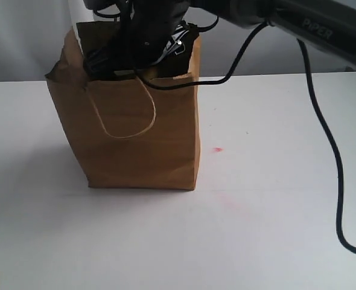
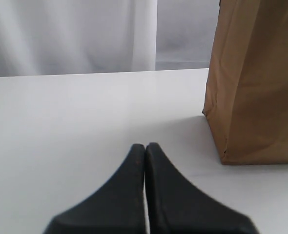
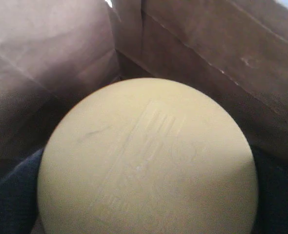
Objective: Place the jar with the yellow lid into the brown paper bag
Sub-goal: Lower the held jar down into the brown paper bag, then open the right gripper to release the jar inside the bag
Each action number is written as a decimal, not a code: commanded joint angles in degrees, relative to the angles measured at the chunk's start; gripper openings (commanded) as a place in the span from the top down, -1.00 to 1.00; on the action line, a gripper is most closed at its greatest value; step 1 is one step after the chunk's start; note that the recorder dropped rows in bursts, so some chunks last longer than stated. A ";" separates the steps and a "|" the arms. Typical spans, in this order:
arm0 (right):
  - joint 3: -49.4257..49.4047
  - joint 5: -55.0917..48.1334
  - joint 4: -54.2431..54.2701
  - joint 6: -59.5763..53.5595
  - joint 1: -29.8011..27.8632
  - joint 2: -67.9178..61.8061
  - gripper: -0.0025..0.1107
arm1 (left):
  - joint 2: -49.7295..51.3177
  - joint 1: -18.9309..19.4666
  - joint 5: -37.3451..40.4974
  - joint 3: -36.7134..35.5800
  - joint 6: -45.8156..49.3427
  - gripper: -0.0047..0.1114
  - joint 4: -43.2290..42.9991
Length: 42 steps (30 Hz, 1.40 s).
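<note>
Right hand (image 1: 139,54) holds yellow-lidded jar (image 3: 149,161) inside brown paper bag (image 1: 136,139); arm (image 1: 323,27) reads "PIPER".

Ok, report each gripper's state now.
Left gripper: shut, empty.
Right gripper: inside the brown paper bag, straddling the yellow-lidded jar; grip hidden, cannot tell.

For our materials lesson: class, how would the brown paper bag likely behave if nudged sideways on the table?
The brown paper bag looks thin and creased, so likely buckles. Tall on a smooth table, it may slide or tip.

Black left pincer (image 2: 145,146), black cable (image 1: 339,193)
</note>
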State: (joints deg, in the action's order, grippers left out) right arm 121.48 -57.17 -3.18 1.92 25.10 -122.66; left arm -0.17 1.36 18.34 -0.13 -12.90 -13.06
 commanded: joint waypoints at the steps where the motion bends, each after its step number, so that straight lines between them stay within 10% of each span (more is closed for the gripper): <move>1: -0.06 -0.49 -0.64 0.31 0.10 -0.96 0.96 | 0.17 -0.15 -0.10 0.13 -0.22 0.90 0.22; 42: -0.06 -3.10 -0.64 0.20 0.10 -3.52 0.80 | 0.17 -0.15 -0.10 0.13 -0.22 0.90 0.22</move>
State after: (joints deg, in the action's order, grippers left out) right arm 121.48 -61.23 -3.18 2.13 25.10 -126.59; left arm -0.17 1.36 18.45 -0.13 -12.90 -13.06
